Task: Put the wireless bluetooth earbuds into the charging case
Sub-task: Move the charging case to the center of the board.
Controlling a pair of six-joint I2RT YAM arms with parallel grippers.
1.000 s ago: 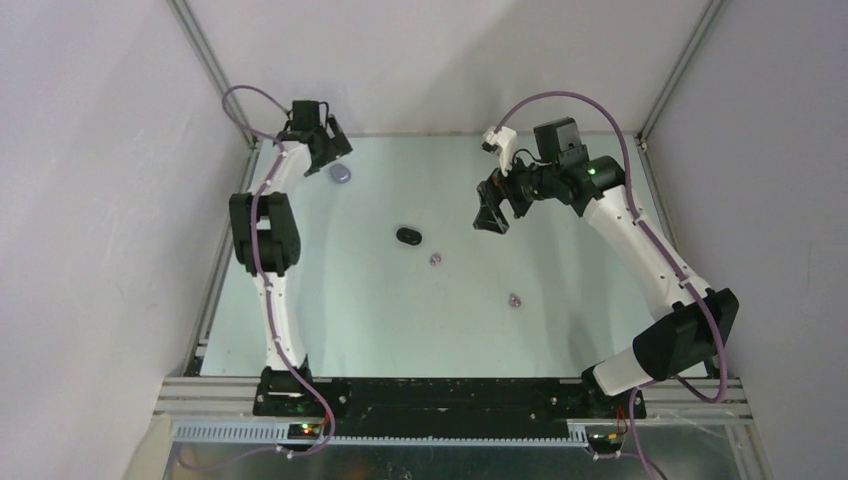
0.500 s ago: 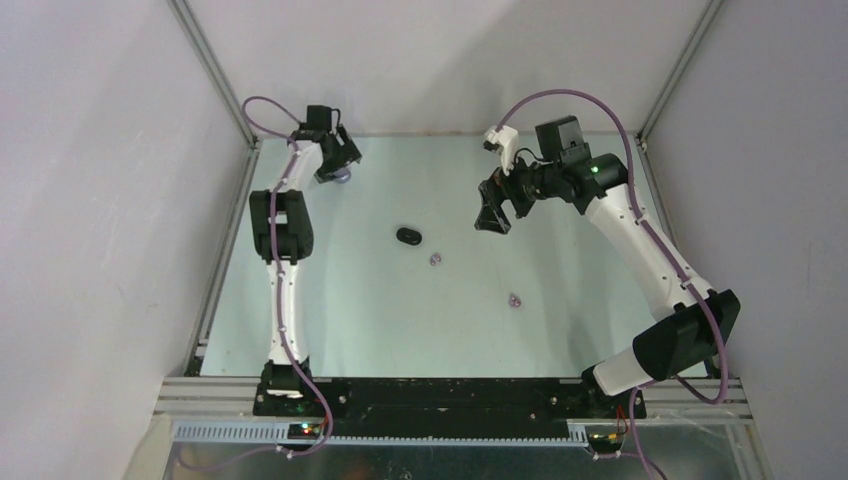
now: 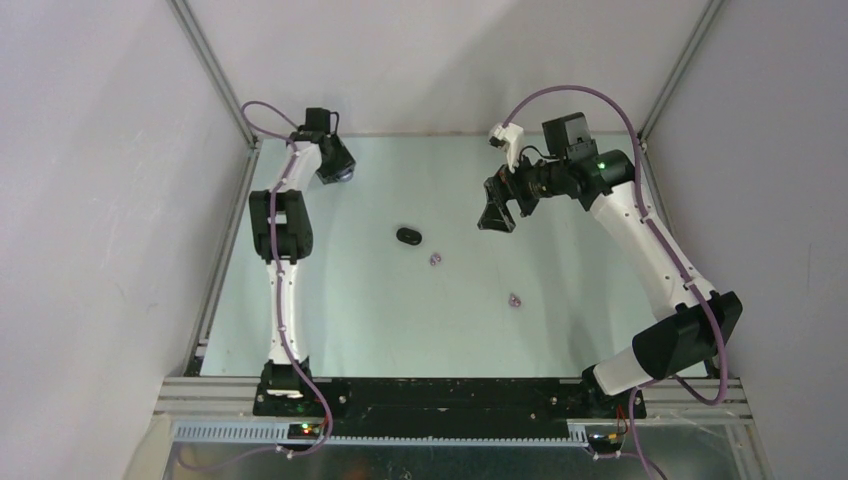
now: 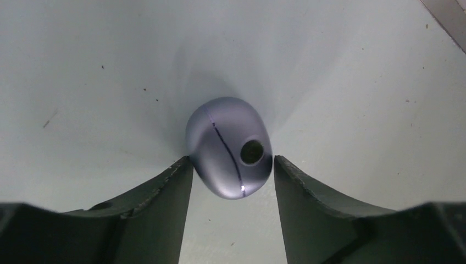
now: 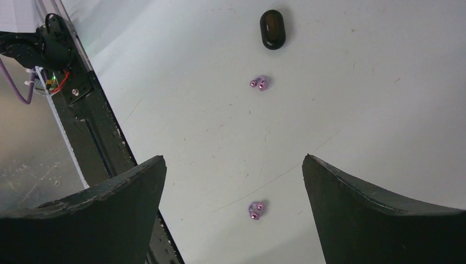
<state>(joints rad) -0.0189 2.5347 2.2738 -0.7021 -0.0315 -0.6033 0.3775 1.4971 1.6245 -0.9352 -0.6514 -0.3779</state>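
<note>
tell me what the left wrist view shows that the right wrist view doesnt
Only the left wrist view: a closed lilac-grey case on the table, between the fingers of the left gripper; whether they press it is unclear. Only the right wrist view: a black oval object, a purple earbud below it, a second purple earbud lower in frame, and the black base rail, with the right gripper wide open. Both: the pale table and two dark fingers along the bottom edge.

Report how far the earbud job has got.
Done: nothing. One purple earbud and the other earbud lie loose, outside any case. In hand: the left pincer brackets the lilac case, which looks shut; grip unclear. The right pincer hangs open. Left: open the case, seat both buds.
</note>
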